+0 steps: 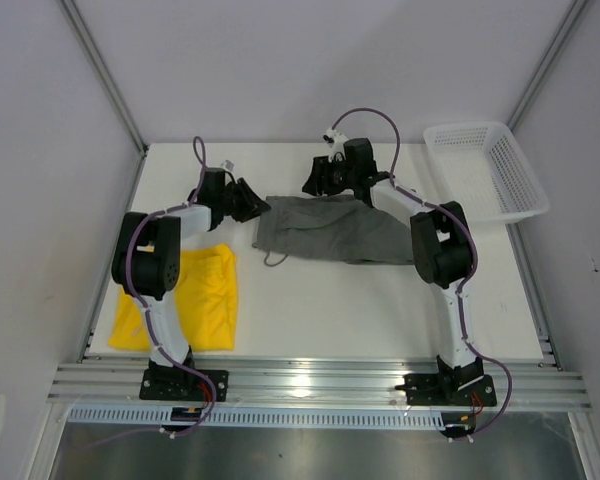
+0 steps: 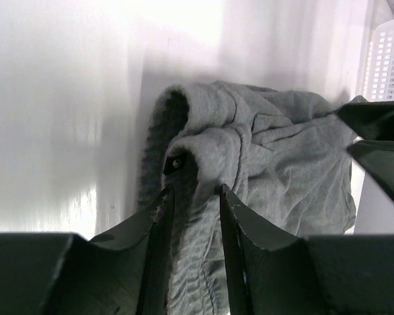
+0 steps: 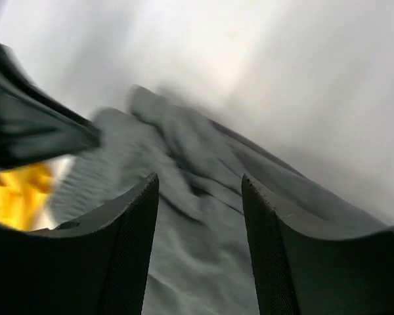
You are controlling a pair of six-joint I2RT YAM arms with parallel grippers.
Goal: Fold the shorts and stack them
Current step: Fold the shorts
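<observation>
The grey-green shorts point(image 1: 330, 230) lie spread across the middle of the table, rumpled along their far edge. The yellow shorts point(image 1: 195, 298) lie flat at the near left, partly under the left arm. My left gripper point(image 1: 254, 205) is at the grey pair's left end. In the left wrist view its fingers point(image 2: 159, 210) stand apart over the ruched waistband point(image 2: 197, 262), so the left gripper point(image 2: 194, 193) is open. My right gripper point(image 1: 316, 180) hovers at the grey pair's far edge. Its jaws are wide in the right wrist view, the right gripper point(image 3: 198, 178) open above the grey cloth point(image 3: 197, 249).
A white mesh basket point(image 1: 485, 168) stands at the back right corner. White walls close the table at the back and sides. The two grippers are close together over the grey pair's far left part, the right one's tips point(image 2: 374, 134) showing in the left wrist view.
</observation>
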